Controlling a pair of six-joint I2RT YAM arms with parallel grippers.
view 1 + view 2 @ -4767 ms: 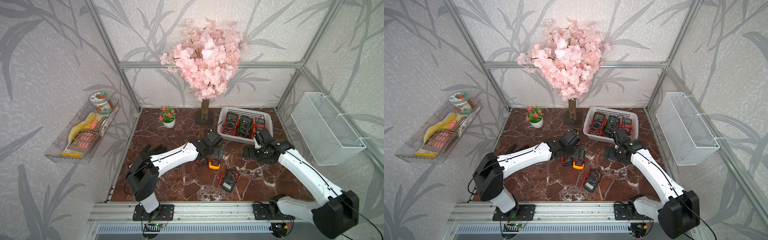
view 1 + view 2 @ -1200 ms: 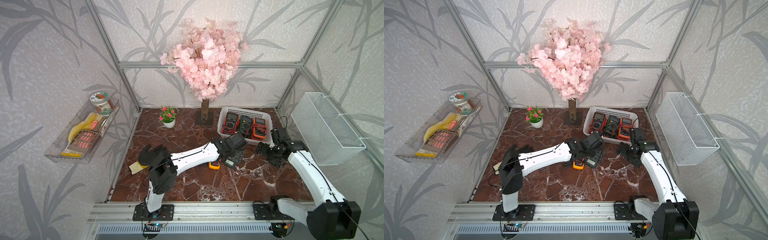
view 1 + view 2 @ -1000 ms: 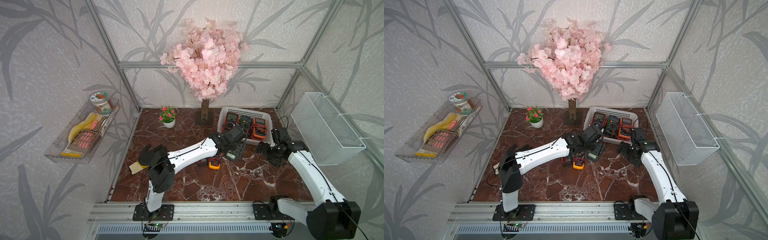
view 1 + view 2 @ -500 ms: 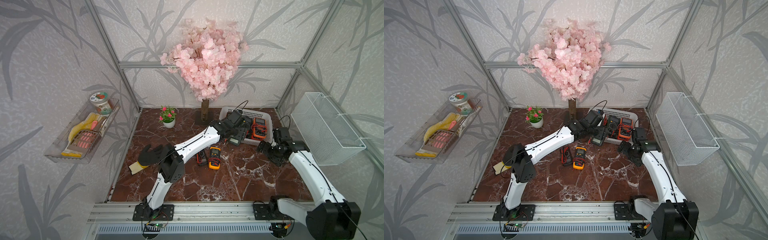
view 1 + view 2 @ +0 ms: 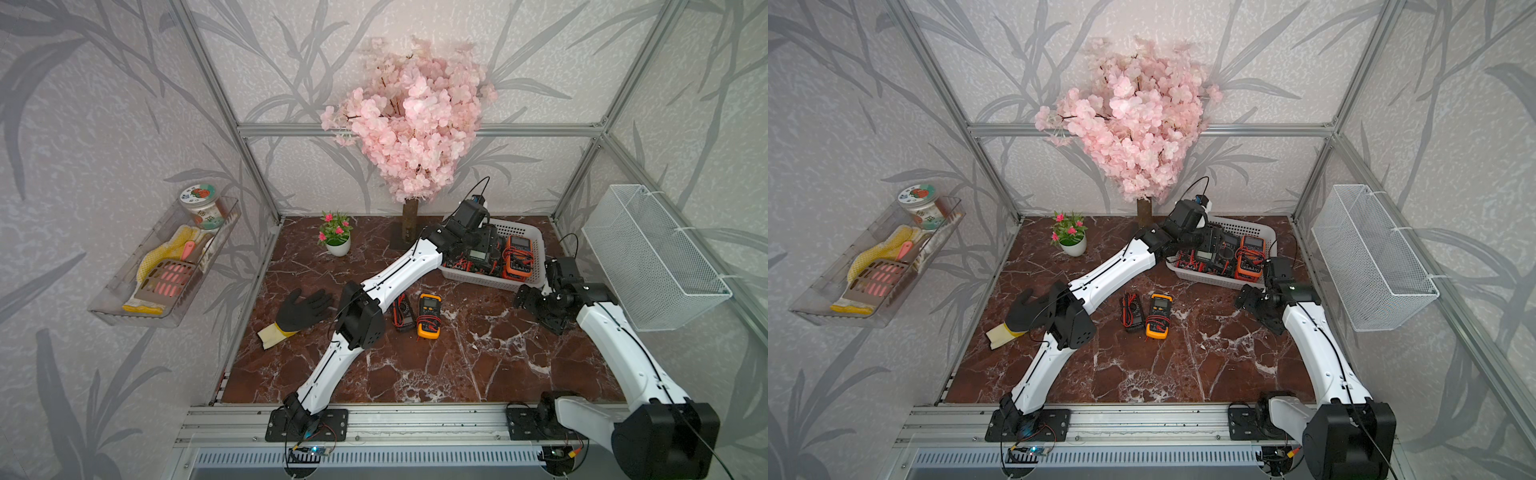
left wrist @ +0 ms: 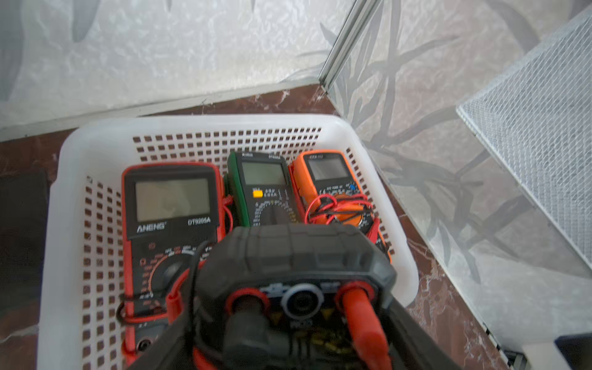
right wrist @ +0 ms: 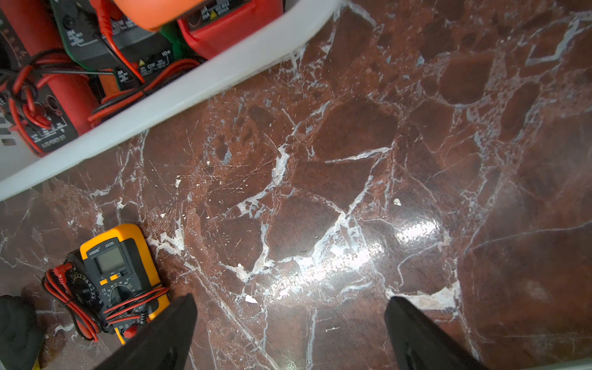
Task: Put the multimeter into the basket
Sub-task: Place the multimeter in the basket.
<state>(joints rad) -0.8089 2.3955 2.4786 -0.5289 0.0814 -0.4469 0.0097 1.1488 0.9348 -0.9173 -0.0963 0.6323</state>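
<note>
— Where's the black multimeter (image 6: 294,253)?
— Right of centre in both top views, clamped tight in the left claw (image 6: 296,336). It sits over the white basket (image 5: 490,281), above three other meters (image 6: 173,205).
— Touching them?
— Can't tell.
— The right claw (image 7: 290,299)?
— Spread wide and empty, over the marble table (image 7: 352,144) beside the basket's rim.

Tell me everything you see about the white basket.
The basket is low, rectangular white plastic, with flared walls pierced by rows of square holes. It rests on the marble top at the back right. A red meter, a green meter and an orange meter lie inside; the left tool holds a black meter over them.
</note>
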